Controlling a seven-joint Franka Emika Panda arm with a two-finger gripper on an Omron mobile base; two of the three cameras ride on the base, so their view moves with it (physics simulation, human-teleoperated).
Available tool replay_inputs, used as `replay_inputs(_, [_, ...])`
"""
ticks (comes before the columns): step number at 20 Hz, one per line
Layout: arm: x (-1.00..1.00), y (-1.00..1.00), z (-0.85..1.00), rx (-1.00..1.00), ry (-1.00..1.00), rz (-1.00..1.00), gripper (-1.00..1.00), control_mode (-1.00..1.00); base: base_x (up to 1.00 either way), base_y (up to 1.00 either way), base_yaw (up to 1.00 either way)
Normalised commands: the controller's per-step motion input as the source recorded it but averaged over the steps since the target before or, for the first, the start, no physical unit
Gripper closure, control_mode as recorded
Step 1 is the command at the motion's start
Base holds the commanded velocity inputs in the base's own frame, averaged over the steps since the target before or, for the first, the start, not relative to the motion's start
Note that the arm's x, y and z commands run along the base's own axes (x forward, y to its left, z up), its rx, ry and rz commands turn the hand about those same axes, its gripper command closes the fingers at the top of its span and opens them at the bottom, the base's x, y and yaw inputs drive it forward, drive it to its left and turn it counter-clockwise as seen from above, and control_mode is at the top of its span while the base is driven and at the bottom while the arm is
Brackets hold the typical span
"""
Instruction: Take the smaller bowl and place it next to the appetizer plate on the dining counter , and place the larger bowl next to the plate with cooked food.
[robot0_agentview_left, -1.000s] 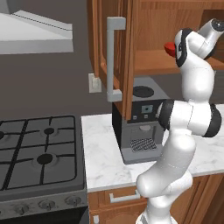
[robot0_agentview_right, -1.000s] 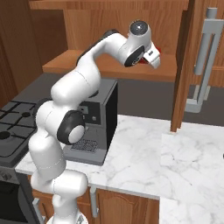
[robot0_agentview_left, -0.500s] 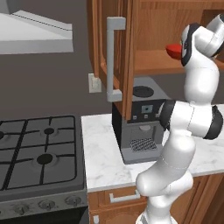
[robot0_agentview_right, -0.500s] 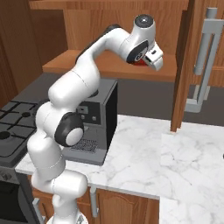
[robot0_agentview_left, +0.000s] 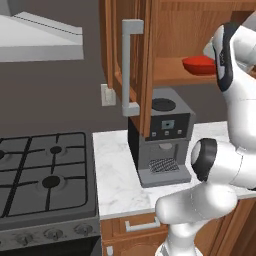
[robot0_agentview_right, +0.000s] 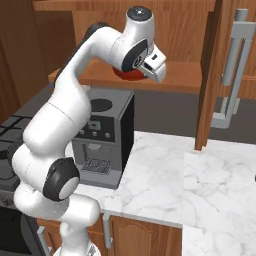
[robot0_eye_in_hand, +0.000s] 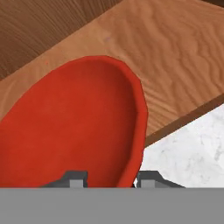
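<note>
bowl: small glossy red round bowl (robot0_eye_in_hand: 74, 131) at wooden cabinet shelf, above black coffee machine (robot0_agentview_left: 160, 142)
my pincer (robot0_eye_in_hand: 107, 178): hand view alone shows fingertips straddling the bowl rim; can't tell whether they grip it

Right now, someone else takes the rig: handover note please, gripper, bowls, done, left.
Gripper: up at the open cabinet shelf, fingers straddling the rim of the red bowl; cannot tell if closed on it.
Red bowl: at the wooden shelf above the coffee machine.
Done: reach to the bowl, grip and lift unconfirmed; nothing delivered.
Left: make sure the red bowl is gripped and lifted, carry it to the dining counter by the appetizer plate, then do the larger bowl.
</note>
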Motion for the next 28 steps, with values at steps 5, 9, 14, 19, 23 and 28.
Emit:
replay_inputs(5, [-1.00,0.11,-0.27,-0.04,-0.12,0.02,1.00,-1.00,0.00,0.00,0.00])
replay_inputs(9, [-1.00,0.07,-0.09,0.00,-0.15,0.02,1.00,-1.00,0.00,0.00,0.00])
replay_inputs(14, [-0.96,0.31,0.00,-0.06,-0.15,0.23,1.00,-1.00,0.00,0.00,0.00])
replay_inputs(19, [-0.53,0.04,0.00,-0.03,-0.01,0.18,1.00,1.00,-0.40,0.00,0.10])
replay_inputs(23, [0.00,0.00,0.00,0.00,0.00,0.00,1.00,1.00,-1.00,0.00,0.22])
replay_inputs(28, [0.00,0.00,0.00,0.00,0.00,0.00,1.00,1.00,-1.00,0.30,0.21])
